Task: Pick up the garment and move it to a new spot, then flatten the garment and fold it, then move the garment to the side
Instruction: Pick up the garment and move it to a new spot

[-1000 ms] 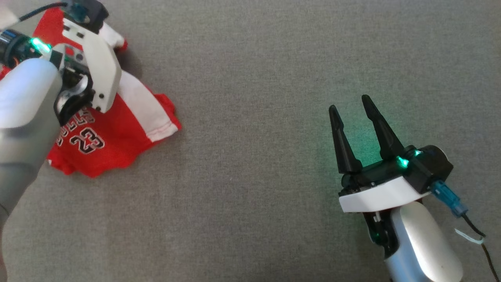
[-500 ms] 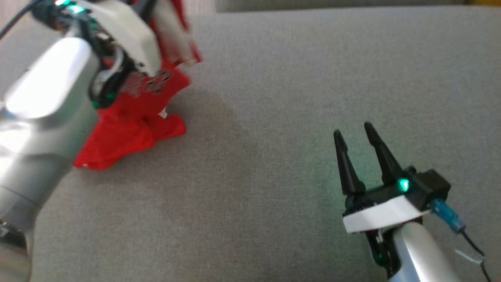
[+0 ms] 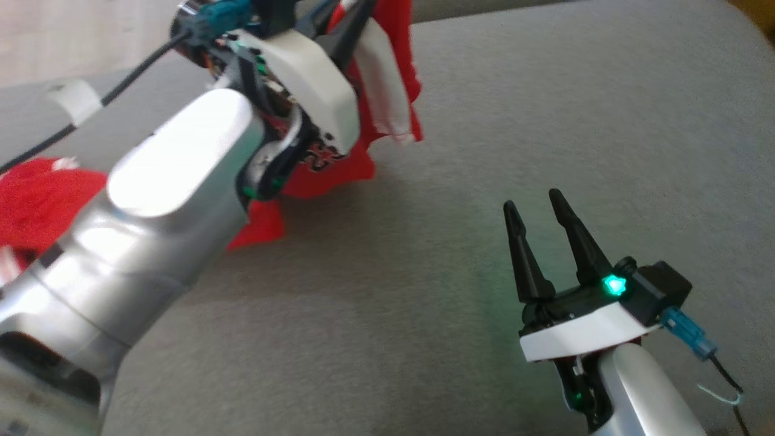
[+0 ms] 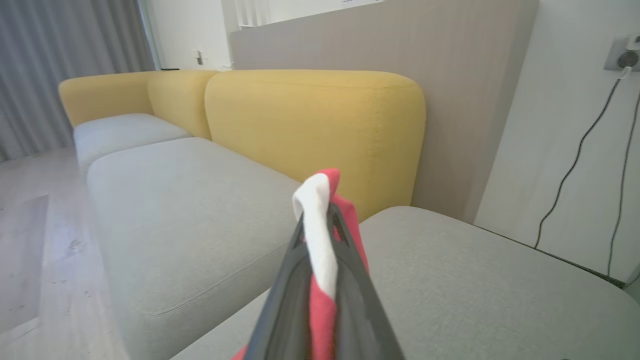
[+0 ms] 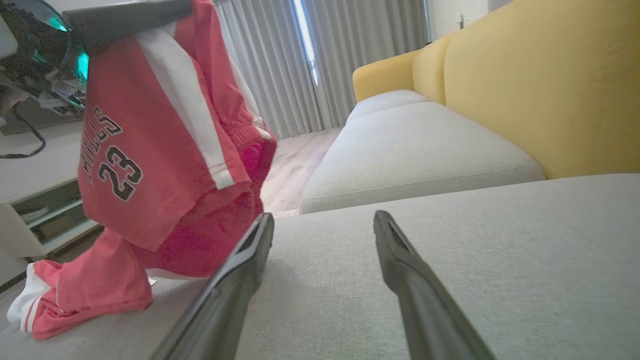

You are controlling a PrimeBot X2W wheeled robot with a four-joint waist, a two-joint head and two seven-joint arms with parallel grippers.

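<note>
- Our left end effector is clenched on the red jersey garment with white side stripes and a black "23", pinching a fold of stripe and red cloth between its dark fingers.
- The garment hangs from that grip above the grey fabric sofa cushion. Its crumpled lower end lies on the cushion.
- Our right end effector is released. Its two fingers are spread apart and empty, low over the cushion and well apart from the garment.
- A yellow upholstered backrest stands behind the cushion.
</note>
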